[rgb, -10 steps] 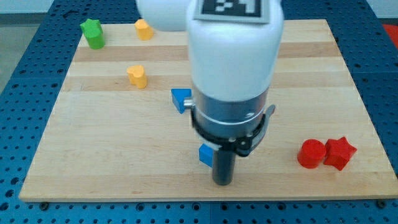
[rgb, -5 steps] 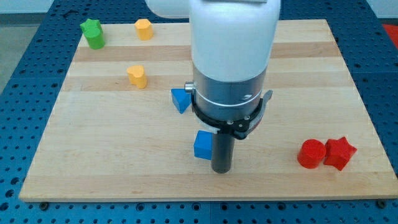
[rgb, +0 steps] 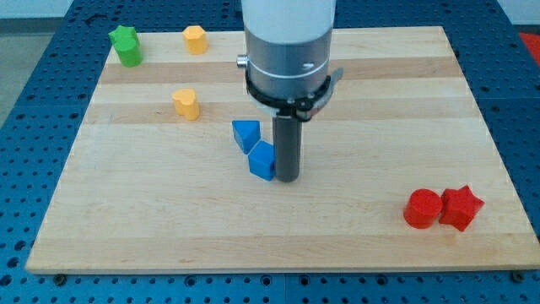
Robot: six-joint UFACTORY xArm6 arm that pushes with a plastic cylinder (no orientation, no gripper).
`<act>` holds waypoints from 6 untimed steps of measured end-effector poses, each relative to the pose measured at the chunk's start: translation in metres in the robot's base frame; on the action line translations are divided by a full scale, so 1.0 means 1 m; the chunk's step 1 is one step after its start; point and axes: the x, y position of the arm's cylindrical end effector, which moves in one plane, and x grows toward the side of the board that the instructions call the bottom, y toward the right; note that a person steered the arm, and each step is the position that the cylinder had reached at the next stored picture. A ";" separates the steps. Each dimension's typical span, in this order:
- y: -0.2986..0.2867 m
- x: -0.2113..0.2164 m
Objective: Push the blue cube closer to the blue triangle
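The blue cube (rgb: 262, 160) sits near the board's middle, touching or almost touching the blue triangle (rgb: 245, 134), which lies just up and to its left. My tip (rgb: 288, 178) rests on the board right against the cube's right side. The rod and arm body rise above it and hide part of the board behind.
A yellow block (rgb: 186, 103) lies left of the triangle. Another yellow block (rgb: 195, 39) and a green block (rgb: 126, 45) sit at the top left. A red cylinder (rgb: 421, 208) and a red star-like block (rgb: 461, 208) sit at the lower right. The wooden board (rgb: 126, 211) lies on a blue perforated table.
My tip has moved up and to the left, pushing the blue cube from lower on the board up against the blue triangle. The triangle has stayed about where it was.
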 end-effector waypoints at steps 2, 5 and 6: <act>-0.003 0.023; -0.024 0.013; -0.024 -0.010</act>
